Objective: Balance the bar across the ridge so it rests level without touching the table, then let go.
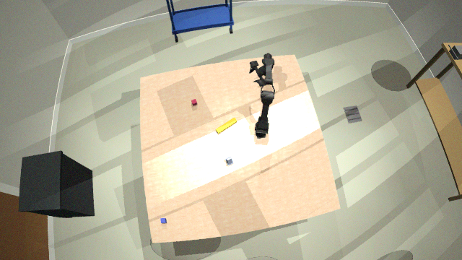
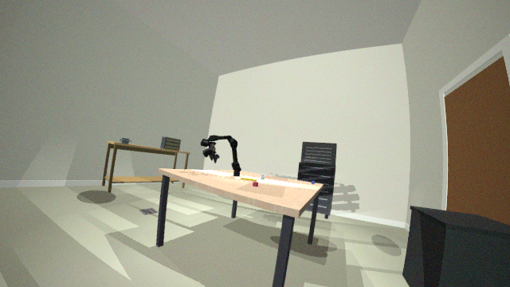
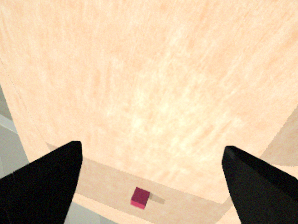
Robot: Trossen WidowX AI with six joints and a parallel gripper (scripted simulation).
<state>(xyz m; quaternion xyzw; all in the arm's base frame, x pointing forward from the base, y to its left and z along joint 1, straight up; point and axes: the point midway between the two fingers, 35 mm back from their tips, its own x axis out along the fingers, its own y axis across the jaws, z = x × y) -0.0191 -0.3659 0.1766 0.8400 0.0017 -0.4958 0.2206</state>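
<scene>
Jaws of the gripper [image 1: 254, 68] stand apart with nothing between them, raised above the table [image 1: 289, 188] near its far edge. Yellow bar [image 1: 226, 126] lies flat on the table around mid-surface, well apart from the gripper; a magenta cube [image 3: 140, 197] sits toward the far-left corner.

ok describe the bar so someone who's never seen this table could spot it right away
Start at the wooden table and find the black arm's base near its middle. Just beside that base, on the side facing the magenta cube, lies the yellow bar, flat on the surface. It is the only long, thin item; the others are small cubes.
</scene>
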